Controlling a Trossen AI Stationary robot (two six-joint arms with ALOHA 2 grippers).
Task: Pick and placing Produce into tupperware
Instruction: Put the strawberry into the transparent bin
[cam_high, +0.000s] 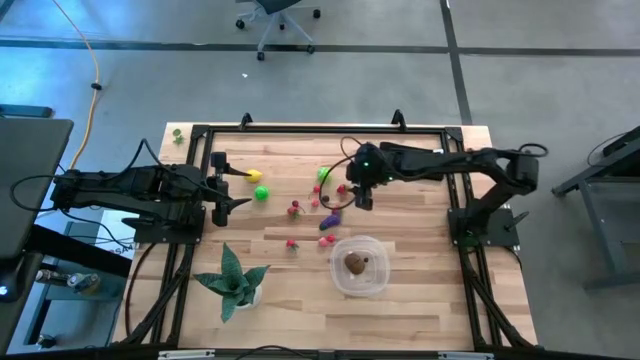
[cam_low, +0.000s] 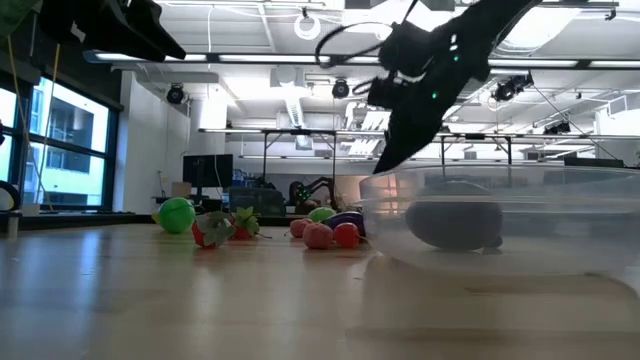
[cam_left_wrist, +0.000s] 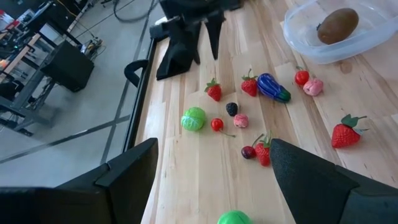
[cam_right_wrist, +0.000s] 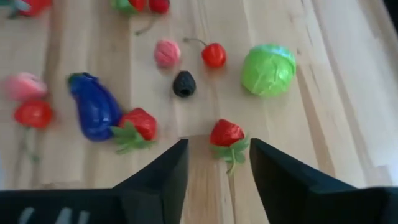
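Produce (cam_high: 328, 212) litters pale wood table (cam_high: 420, 300); both claws (cam_high: 361, 195) (cam_high: 222, 184) gape, empty.

The wooden table (cam_high: 420, 300) carries scattered produce (cam_high: 297, 209), a clear tupperware (cam_high: 360, 265) and a potted plant (cam_high: 236, 279).

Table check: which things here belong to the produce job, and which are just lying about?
Job: tupperware holding brown produce; loose strawberry, green cabbage, purple eggplant, yellow piece; open right gripper over the strawberry.
Lying about: potted plant; left gripper waits, open.
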